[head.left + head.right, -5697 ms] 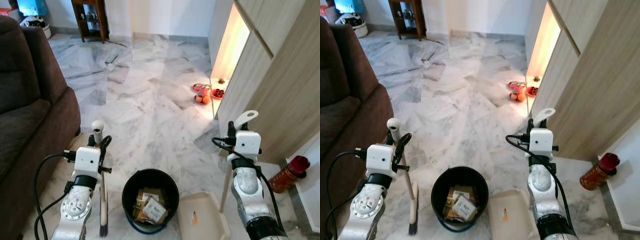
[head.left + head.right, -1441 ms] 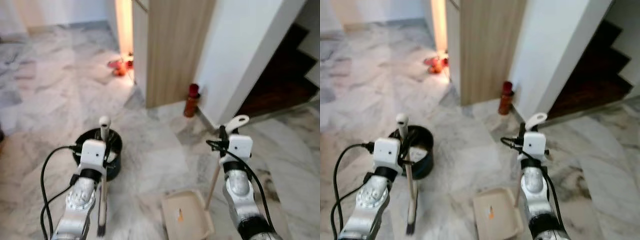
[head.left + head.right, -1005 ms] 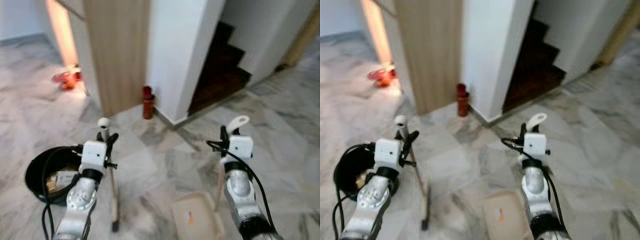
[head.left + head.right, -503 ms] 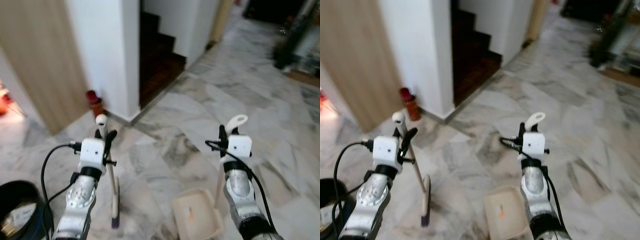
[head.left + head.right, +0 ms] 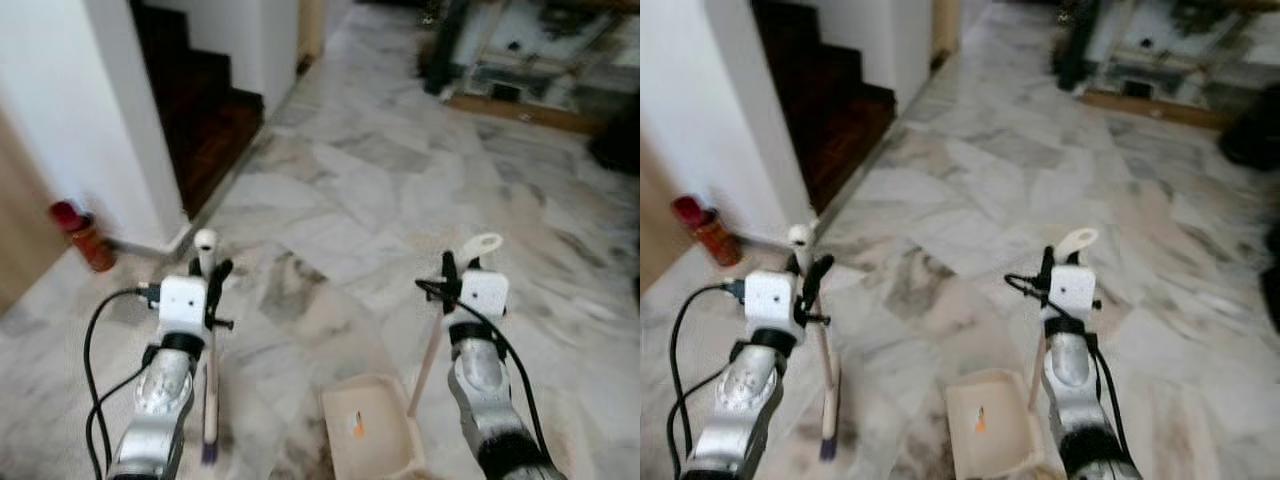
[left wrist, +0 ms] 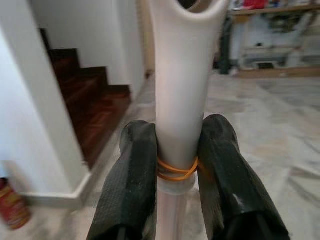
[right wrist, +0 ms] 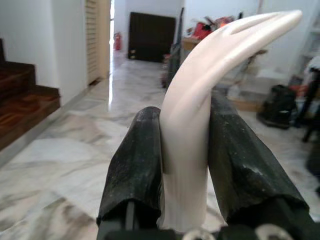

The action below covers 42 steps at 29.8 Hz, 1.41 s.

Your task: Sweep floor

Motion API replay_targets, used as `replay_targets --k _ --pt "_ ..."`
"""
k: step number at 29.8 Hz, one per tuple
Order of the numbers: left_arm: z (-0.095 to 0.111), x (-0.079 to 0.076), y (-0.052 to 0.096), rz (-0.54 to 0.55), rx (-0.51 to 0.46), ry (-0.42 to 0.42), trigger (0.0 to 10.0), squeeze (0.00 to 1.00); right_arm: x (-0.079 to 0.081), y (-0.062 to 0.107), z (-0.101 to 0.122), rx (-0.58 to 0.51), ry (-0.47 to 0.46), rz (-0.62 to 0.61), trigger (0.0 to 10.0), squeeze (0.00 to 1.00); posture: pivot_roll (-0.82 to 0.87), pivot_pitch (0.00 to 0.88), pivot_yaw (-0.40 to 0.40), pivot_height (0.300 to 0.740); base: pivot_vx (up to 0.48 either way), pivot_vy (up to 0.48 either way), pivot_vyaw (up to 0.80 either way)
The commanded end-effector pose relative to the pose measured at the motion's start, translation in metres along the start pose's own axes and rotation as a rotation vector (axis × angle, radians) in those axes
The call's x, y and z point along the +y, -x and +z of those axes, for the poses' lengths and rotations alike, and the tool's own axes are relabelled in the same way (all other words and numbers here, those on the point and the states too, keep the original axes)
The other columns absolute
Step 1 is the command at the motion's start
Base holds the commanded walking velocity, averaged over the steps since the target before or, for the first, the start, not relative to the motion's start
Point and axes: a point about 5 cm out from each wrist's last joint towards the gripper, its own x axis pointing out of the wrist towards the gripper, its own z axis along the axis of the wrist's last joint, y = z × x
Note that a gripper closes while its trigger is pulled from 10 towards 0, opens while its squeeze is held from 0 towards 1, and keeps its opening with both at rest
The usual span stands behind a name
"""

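Over the marble floor (image 5: pixel 340 190) beside the stairs (image 5: pixel 200 110), our left gripper (image 5: pixel 212 285) clamps the broom (image 5: pixel 209 390), bristles down, and our right gripper (image 5: pixel 452 288) clamps the dustpan (image 5: pixel 365 430) handle. We judge we're between sweeps; next, find debris.

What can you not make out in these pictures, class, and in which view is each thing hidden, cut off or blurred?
- Furniture at the far wall: left eye view, too blurred to identify.
- Broom bristles: left eye view, motion blur smears them.
- Orange mark in the dustpan: left eye view, too small to read.
- Stairs upper steps: left wrist view, a white wall hides them.
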Motion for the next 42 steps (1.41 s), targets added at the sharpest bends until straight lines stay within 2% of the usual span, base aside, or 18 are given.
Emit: replay_targets --k 1,12,19,34,38,42 --pt "0.003 0.000 -0.002 -0.009 -0.013 0.012 10.0 0.00 -0.002 -0.005 0.009 -0.043 -0.004 -0.009 10.0 0.00 0.04 0.052 -0.037 0.740 0.000 0.000 -0.80" --pt "0.004 0.007 -0.004 0.042 -0.012 0.064 10.0 0.00 -0.001 -0.004 0.010 -0.050 -0.007 -0.011 10.0 0.00 0.04 0.053 -0.037 0.740 0.000 0.000 -0.77" --pt "0.004 0.008 -0.005 0.041 -0.008 0.071 10.0 0.00 0.003 -0.004 0.011 -0.061 -0.003 -0.002 10.0 0.00 0.04 0.053 -0.033 0.740 0.039 0.000 0.00" --pt "0.005 0.007 -0.005 0.042 -0.009 0.077 10.0 0.00 0.008 -0.003 0.011 -0.065 0.010 0.029 10.0 0.00 0.04 0.049 -0.036 0.740 0.375 0.000 0.00" --pt "0.005 0.007 -0.005 0.041 -0.008 0.077 10.0 0.00 0.009 -0.003 0.012 -0.071 0.004 0.038 10.0 0.00 0.04 0.049 -0.036 0.740 0.406 0.000 0.77" --pt "0.005 0.007 -0.005 0.039 -0.008 0.077 10.0 0.00 0.010 -0.004 0.014 -0.077 -0.018 0.046 10.0 0.00 0.04 0.039 -0.036 0.740 0.409 0.000 0.00"
